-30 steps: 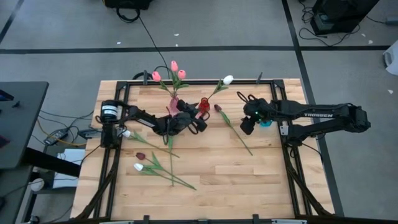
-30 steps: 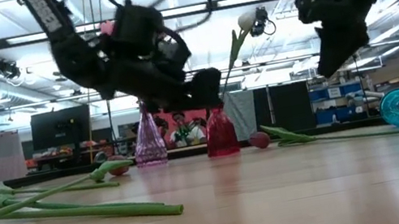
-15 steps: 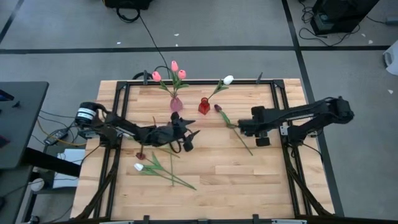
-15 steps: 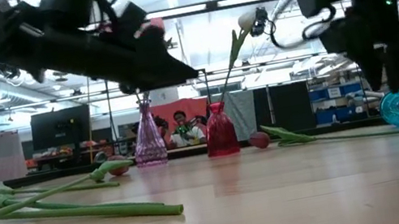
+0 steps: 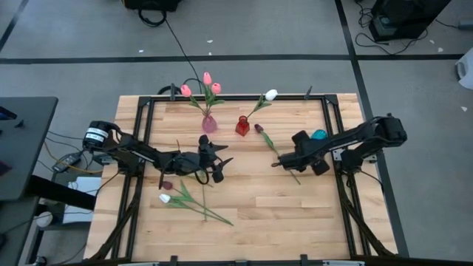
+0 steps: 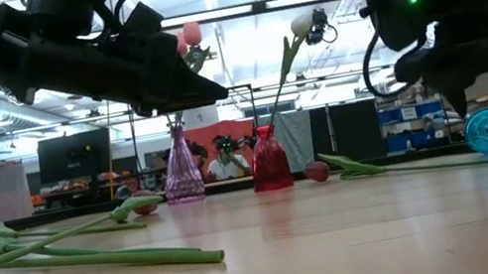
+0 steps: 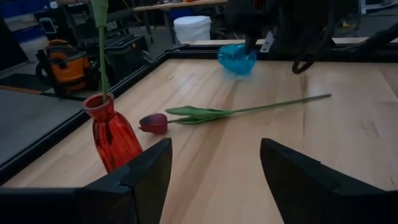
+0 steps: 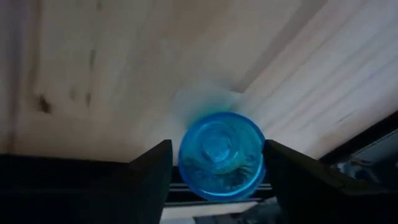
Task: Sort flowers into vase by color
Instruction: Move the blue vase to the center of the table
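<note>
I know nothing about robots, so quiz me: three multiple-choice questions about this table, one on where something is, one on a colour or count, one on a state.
1. Where does the dark maroon tulip with the long stem lie?
A. In the pink vase
B. On the table beside the red vase
C. On the floor

2. How many pink tulip heads stand in the pink vase?
A. One
B. Three
C. Six

3. What is the left end effector holding?
A. Nothing, its fingers are apart
B. A white tulip
C. The blue vase

Answers:
1. B: the left wrist view shows it flat on the wood next to the red vase.
2. B: the high view shows three pink heads above that vase.
3. A: the left wrist view shows only bare table between its fingers.
</note>
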`<state>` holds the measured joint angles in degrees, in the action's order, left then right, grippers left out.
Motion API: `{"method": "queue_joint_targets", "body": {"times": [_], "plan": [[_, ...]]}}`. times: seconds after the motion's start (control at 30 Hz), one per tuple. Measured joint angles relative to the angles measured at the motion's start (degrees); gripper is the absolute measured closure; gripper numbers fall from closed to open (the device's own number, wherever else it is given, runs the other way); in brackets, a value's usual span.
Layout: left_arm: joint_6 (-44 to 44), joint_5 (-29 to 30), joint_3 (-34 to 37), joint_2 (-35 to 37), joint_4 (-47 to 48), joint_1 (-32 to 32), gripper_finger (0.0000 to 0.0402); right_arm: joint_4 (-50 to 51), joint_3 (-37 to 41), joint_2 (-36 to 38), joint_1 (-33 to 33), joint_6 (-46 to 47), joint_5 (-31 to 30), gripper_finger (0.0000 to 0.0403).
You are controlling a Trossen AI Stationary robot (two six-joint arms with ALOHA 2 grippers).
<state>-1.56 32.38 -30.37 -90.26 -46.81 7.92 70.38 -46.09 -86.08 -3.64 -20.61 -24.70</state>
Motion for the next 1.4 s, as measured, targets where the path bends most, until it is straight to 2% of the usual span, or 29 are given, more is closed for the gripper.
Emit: {"method": "queue_joint_targets", "body": {"times": [0.2, 0.5, 0.73, 0.83, 0.93, 1.2, 1.3, 1.4], "plan": [[0.02, 0.0, 0.0, -0.04, 0.03, -0.02, 0.0153, -0.13, 0.0, -4.99, 0.05, -2.55, -0.95, 0.0117], [1.4, 0.04, -0.02, -0.04, 0.03, -0.02, 0.0153, 2.25, 0.02, -14.05, 0.74, -2.13, -2.38, 0.0145], [1.55, 0.07, -0.02, -0.04, 0.05, -0.02, 0.0153, 2.2, 0.11, -17.75, 2.62, -2.12, -4.25, 0.0194], [1.55, 0.07, -0.04, -0.04, 0.13, -0.02, 0.0153, 2.11, 0.17, -17.95, 2.73, -2.42, -7.22, 0.022], [2.1, 0.07, -0.04, -0.05, 0.33, -0.02, 0.0153, 1.94, 0.2, -17.52, 2.74, -3.05, -7.63, 0.0249], [2.86, 0.56, -0.04, -0.06, 0.47, -0.02, 0.0153, 2.4, 0.0, -17.33, 2.67, -3.04, -7.8, 0.0352], [2.86, 0.72, -0.04, -0.04, 0.46, -0.02, 0.0153, 4.0, -2.25, -17.3, 2.67, -1.35, -7.39, 0.0391], [2.87, 1.69, -0.04, -0.05, 0.45, -0.02, 0.0153, 5.86, -5.91, -17.27, 2.66, 0.29, -6.88, 0.0391]]}}
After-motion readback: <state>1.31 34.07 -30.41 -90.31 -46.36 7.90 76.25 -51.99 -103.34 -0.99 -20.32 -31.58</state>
